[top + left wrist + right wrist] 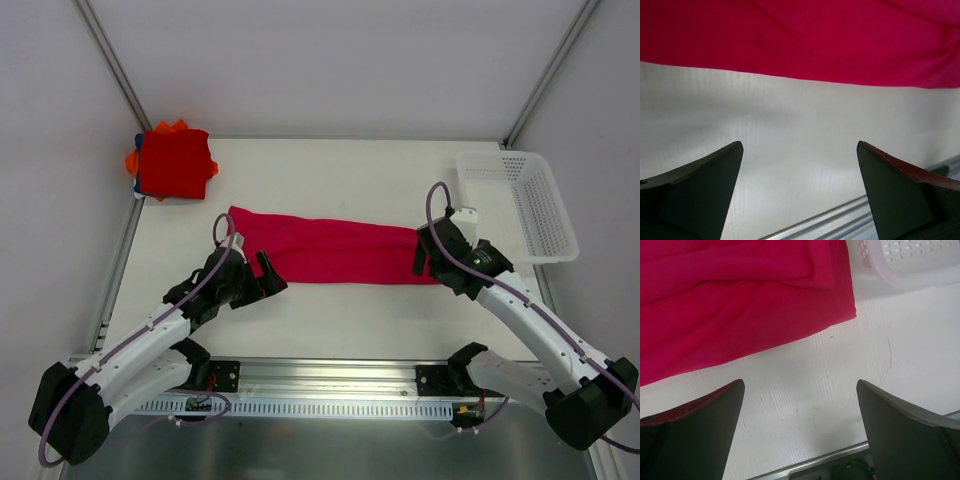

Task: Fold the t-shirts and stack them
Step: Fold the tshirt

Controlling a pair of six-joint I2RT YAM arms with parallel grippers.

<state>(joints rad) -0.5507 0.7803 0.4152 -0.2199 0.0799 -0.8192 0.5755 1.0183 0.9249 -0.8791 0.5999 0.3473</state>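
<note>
A crimson-pink t-shirt (335, 250) lies across the table's middle, folded into a long strip. It fills the top of the left wrist view (800, 40) and the upper left of the right wrist view (730, 305). My left gripper (262, 277) is open and empty just near of the strip's left end. My right gripper (428, 258) is open and empty at the strip's right end. A stack of folded shirts (175, 162), bright red on top with orange and blue edges, sits at the back left corner.
A white perforated plastic basket (522, 203) stands at the right, close to the strip's right end; it also shows in the right wrist view (900, 260). A metal rail (330, 382) runs along the table's near edge.
</note>
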